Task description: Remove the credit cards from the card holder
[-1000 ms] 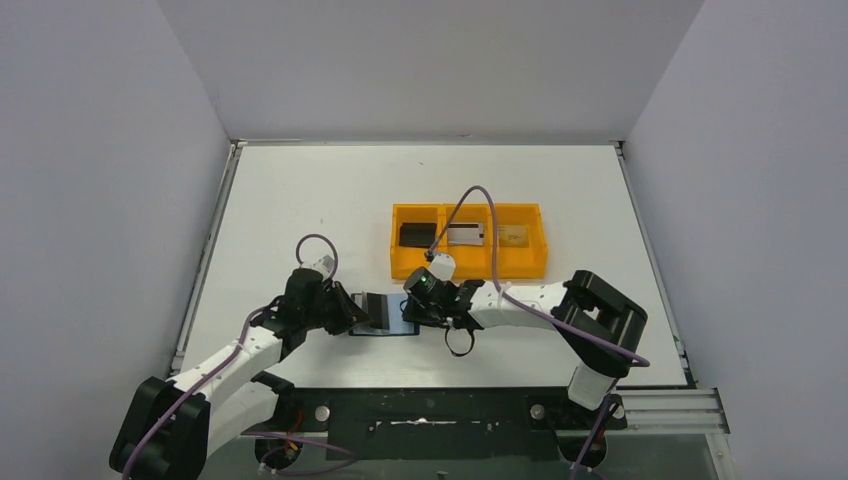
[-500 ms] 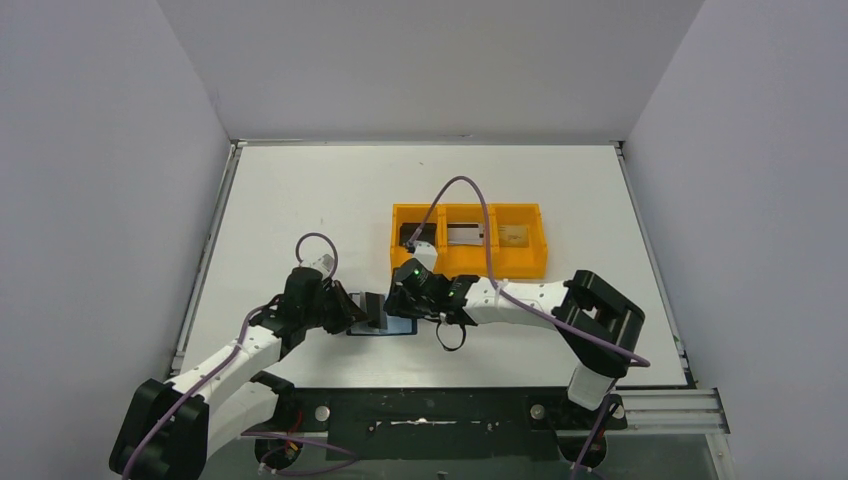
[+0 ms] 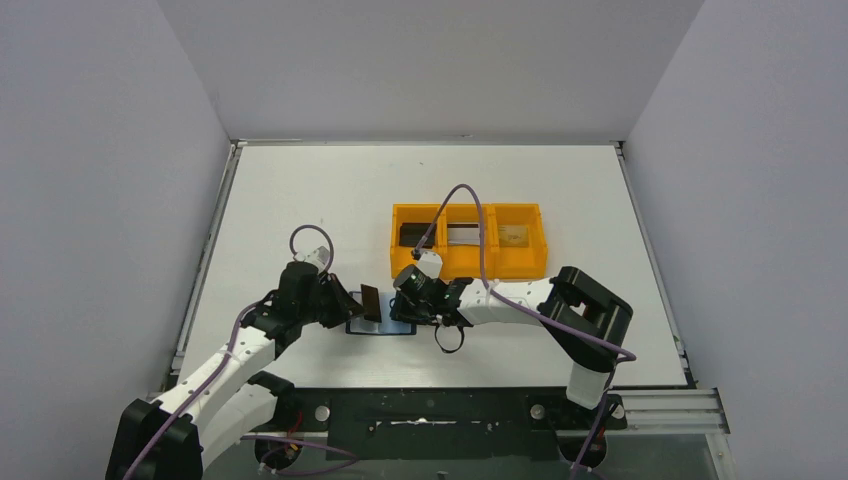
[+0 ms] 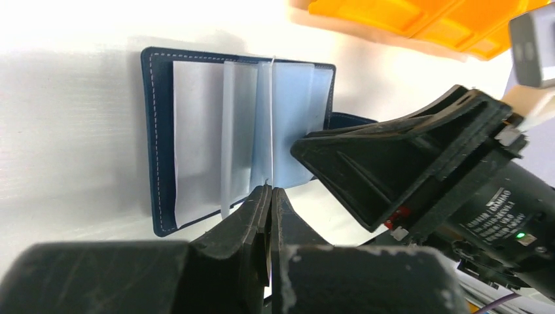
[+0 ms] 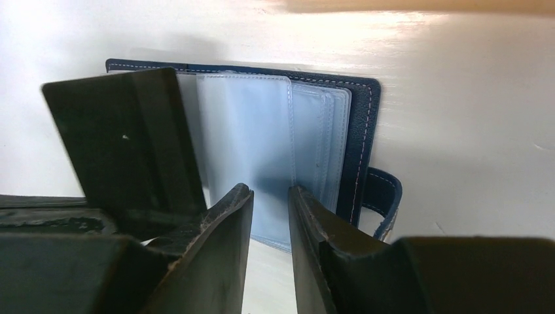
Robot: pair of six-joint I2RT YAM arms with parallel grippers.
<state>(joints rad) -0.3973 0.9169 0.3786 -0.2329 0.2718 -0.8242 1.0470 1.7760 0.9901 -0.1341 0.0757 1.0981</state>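
Item 1, card holder (image 3: pixel 384 324): being held open and flat on the tabletop (image 3: pixel 300 200), near the front edge, just in front of the orange tray (image 3: pixel 520 266) and between the two grippers.

Item 2, left gripper (image 4: pixel 269 193): being held closed, with one thin dark card being pinched upright at its tip.

Item 3, right gripper (image 5: pixel 269 191): being held slightly open over the sleeves, with nothing being gripped.

Item 4, credit cards: three are being shown in the tray, one per compartment: black card (image 3: pixel 415 235), silver-grey card (image 3: pixel 466 236), gold-tan card (image 3: pixel 515 236). The sleeves are looking empty, though this cannot be told for certain.

Step in hand: a dark card is being lifted out of the holder, which is judged late in the task.

Next move: the dark card is to be carried away from the holder and put down. Any card edge found would need pinching by the right gripper and drawing out along its sleeve.
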